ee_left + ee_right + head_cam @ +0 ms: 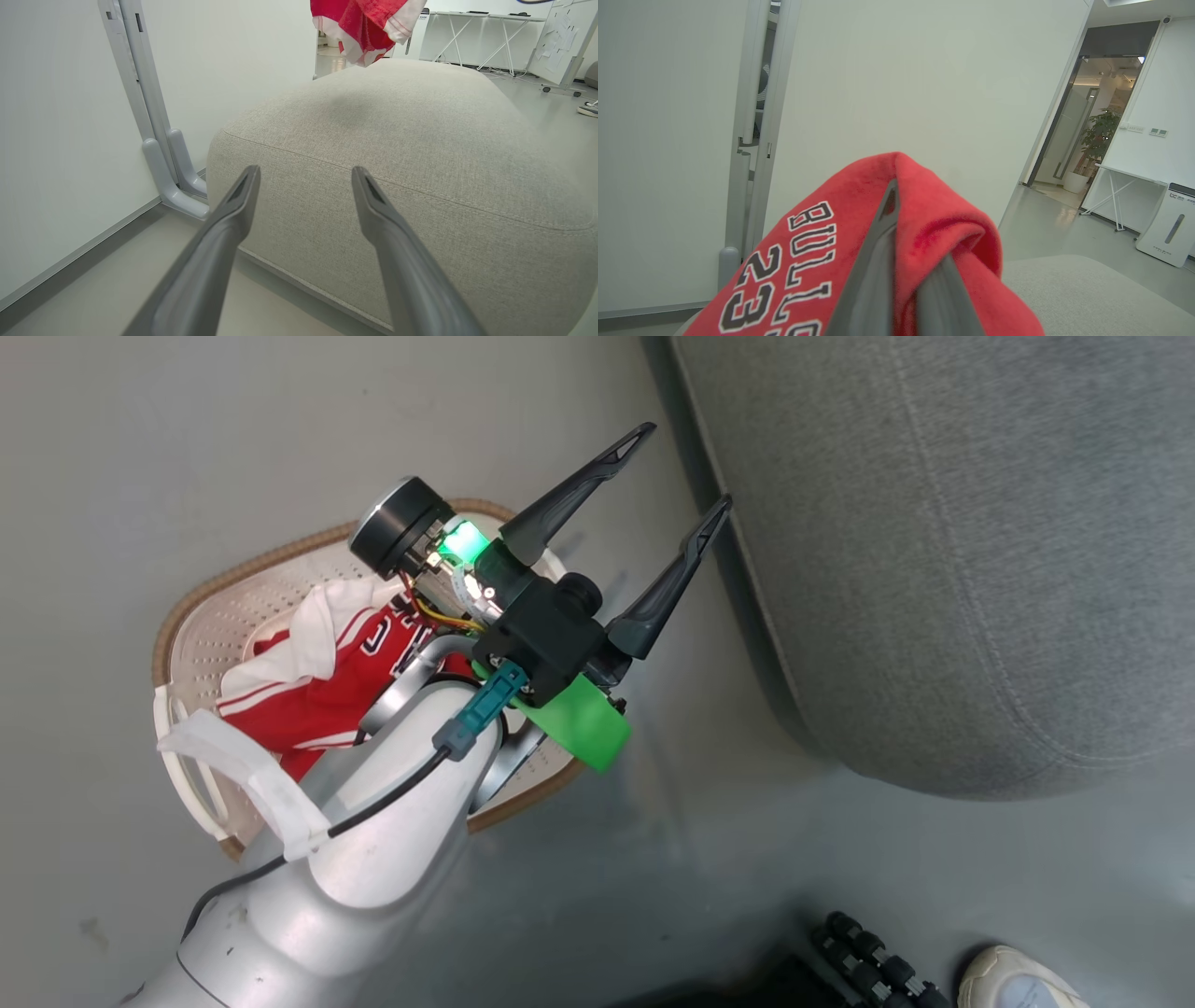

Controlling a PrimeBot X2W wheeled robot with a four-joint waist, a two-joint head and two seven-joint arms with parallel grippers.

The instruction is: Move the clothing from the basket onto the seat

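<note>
Your right claw (919,221) is clenched on the red BULLS T-shirt (808,261), which hangs above the seat (420,140). Striped jersey (308,695) lies in the basket (187,607), on the floor (140,448) beside the seat's edge. Left claw (683,467) is released and empty above the basket's seat-side rim.

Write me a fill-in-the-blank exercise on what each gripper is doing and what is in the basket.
1. The right gripper is shut on a T-shirt lettered ____.
2. The left gripper holds nothing, and its fingers stand ____.
3. The jersey lying in the basket is ____ with white striped trim.

Missing words: BULLS; open; red.
</note>
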